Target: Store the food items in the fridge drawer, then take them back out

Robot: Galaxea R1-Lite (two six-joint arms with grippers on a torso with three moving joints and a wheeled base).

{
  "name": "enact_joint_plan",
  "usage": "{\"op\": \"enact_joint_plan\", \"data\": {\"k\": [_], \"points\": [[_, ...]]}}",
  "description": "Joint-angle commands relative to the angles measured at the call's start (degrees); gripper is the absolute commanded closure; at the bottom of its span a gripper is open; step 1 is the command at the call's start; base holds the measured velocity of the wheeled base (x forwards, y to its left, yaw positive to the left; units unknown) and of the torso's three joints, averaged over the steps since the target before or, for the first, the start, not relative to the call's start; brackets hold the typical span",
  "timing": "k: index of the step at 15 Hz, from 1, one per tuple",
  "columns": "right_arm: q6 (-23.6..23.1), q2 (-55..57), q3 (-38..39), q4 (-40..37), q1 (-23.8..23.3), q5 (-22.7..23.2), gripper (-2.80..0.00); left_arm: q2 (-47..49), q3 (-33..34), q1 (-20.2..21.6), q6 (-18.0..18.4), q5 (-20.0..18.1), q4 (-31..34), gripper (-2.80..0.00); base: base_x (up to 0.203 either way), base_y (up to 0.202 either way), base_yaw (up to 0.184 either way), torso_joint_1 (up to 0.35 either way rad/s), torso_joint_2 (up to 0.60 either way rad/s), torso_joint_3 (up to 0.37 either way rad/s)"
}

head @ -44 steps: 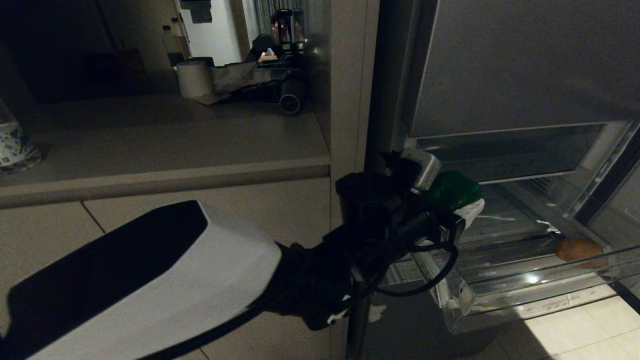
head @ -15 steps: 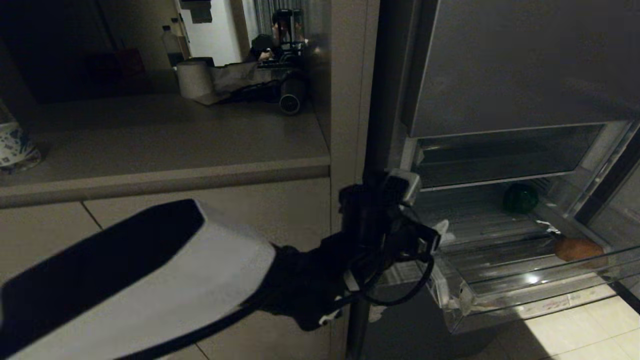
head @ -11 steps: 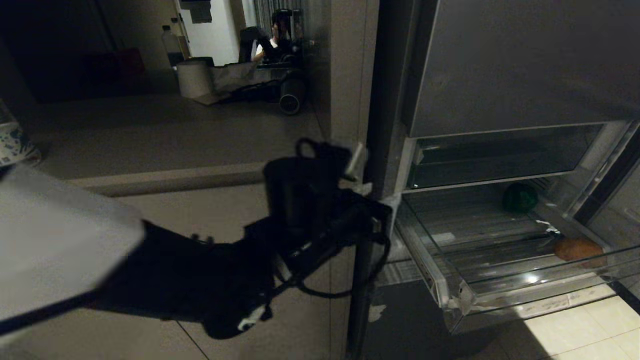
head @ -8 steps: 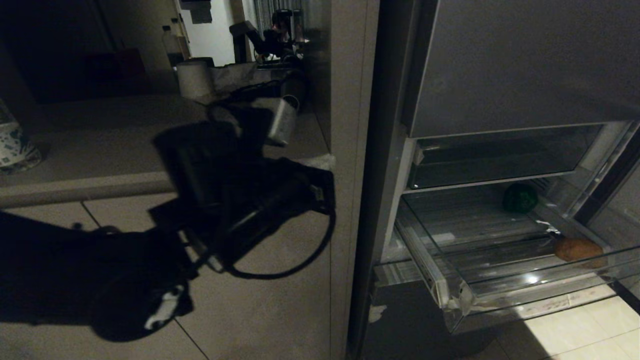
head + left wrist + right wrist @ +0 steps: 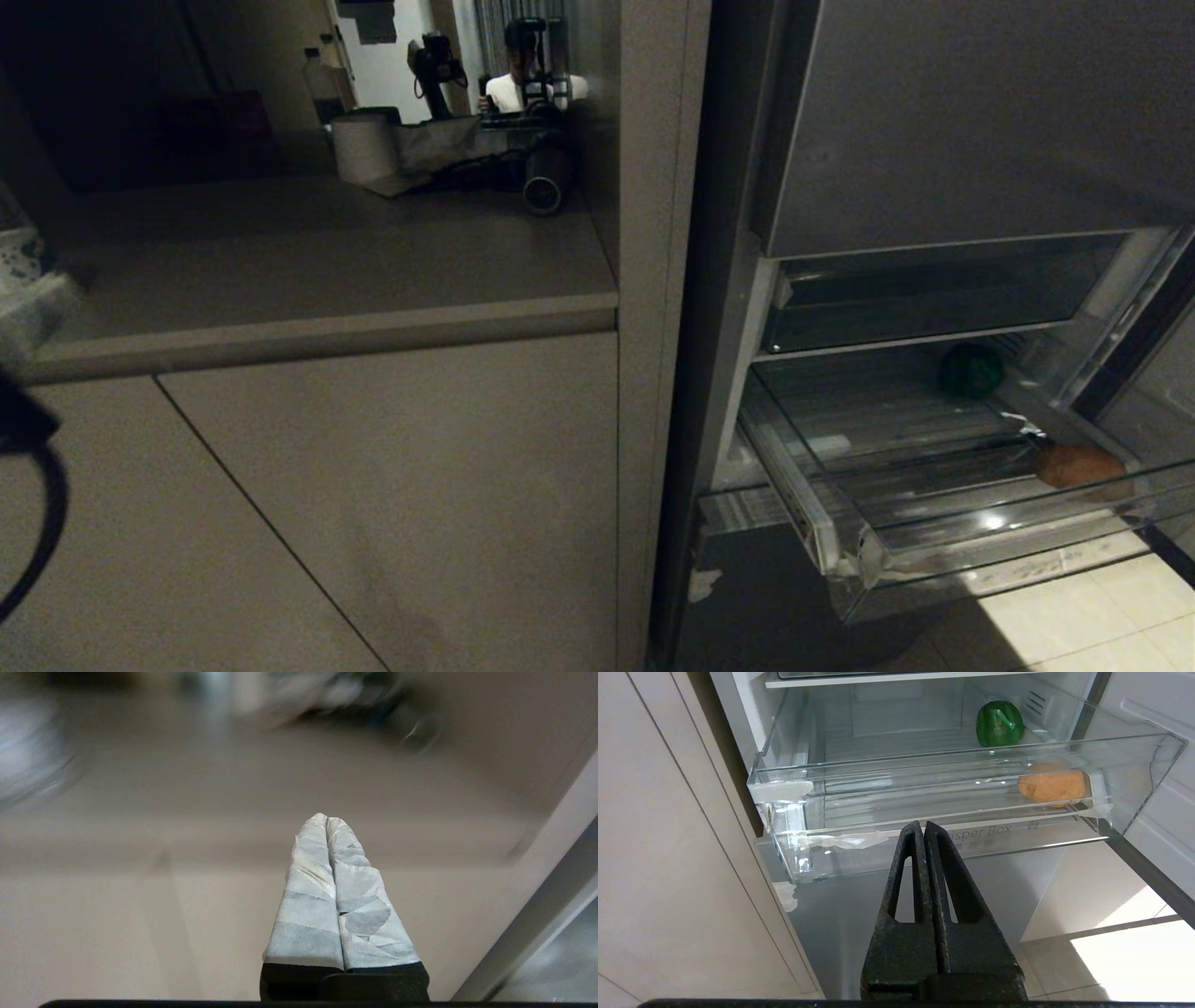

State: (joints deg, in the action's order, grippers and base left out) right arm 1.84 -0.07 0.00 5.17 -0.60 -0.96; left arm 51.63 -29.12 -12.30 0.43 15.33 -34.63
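The clear fridge drawer (image 5: 845,551) (image 5: 784,788) stands pulled out, low on the right. Inside it a dark green bell pepper (image 5: 971,370) (image 5: 999,724) lies at the back and a tan potato (image 5: 1081,464) (image 5: 1051,786) at the front right corner. My left gripper (image 5: 327,817) is shut with nothing in it, its taped fingers pointing at the beige cabinet front; in the head view only a bit of that arm shows at the left edge. My right gripper (image 5: 923,824) is shut and empty, low in front of the drawer.
A beige counter (image 5: 308,271) with cabinet fronts below fills the left. A white paper roll (image 5: 362,146) and a dark round object (image 5: 541,191) sit at its back. A grey fridge door panel (image 5: 971,121) hangs above the drawer. Pale floor tiles (image 5: 1083,611) lie below.
My left arm has swung out of the drawer area, leftward and nearly out of the head view. The pepper it carried earlier now lies at the drawer's back. The gripper has shut.
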Motion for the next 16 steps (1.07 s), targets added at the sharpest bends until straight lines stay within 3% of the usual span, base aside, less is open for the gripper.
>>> {"op": "enact_joint_plan", "data": {"k": [1, 2, 4, 6, 9, 11, 14, 16], "points": [[0.0, 0.1, 1.8, 0.0, 0.0, 0.0, 0.0, -19.9, 13.1, 7.3, 0.1, -4.4, 10.5, 0.0, 0.0, 0.0, 0.0, 0.0, 0.0, 0.0], [0.0, 0.1, 1.8, 0.0, 0.1, 0.0, 0.0, -23.7, 17.4, 8.5, 0.5, -7.7, 17.1, 0.0, 0.0, 0.0, 0.0, 0.0, 0.0, 0.0], [0.0, 0.1, 1.8, 0.0, 0.0, 0.0, 0.0, -30.3, 23.3, 9.9, 5.0, -10.9, 29.2, 0.0, 0.0, 0.0, 0.0, 0.0, 0.0, 0.0], [-0.2, 0.1, 1.8, 0.0, 0.0, 0.0, 0.0, -37.0, 25.6, 10.5, 7.9, -12.0, 34.9, 0.0, 0.0, 0.0, 0.0, 0.0, 0.0, 0.0], [-0.3, 0.3, 1.2, -1.6, 0.0, -0.1, 0.0, -48.6, 26.7, 11.3, 9.7, -16.7, 37.4, 0.0, 0.0, 0.0, 0.0, 0.0, 0.0, 0.0], [-0.4, 4.2, 0.7, -3.2, 0.0, 0.0, 0.0, -52.3, 27.2, 11.6, 8.7, -16.9, 38.0, 0.0, 0.0, 0.0, 0.0, 0.0, 0.0, 0.0], [-0.3, 14.0, 0.0, -3.9, -0.8, 0.0, 0.0, -51.5, 27.6, 11.9, 3.6, -16.2, 38.4, 0.0, 0.0, 0.0, 0.0, 0.0, 0.0, 0.0], [2.5, 18.6, -5.1, -5.3, -1.3, 0.2, 0.0, -51.5, 27.6, 11.9, 0.7, -15.3, 38.4, 0.0, 0.0, 0.0, 0.0, 0.0, 0.0, 0.0]]}}
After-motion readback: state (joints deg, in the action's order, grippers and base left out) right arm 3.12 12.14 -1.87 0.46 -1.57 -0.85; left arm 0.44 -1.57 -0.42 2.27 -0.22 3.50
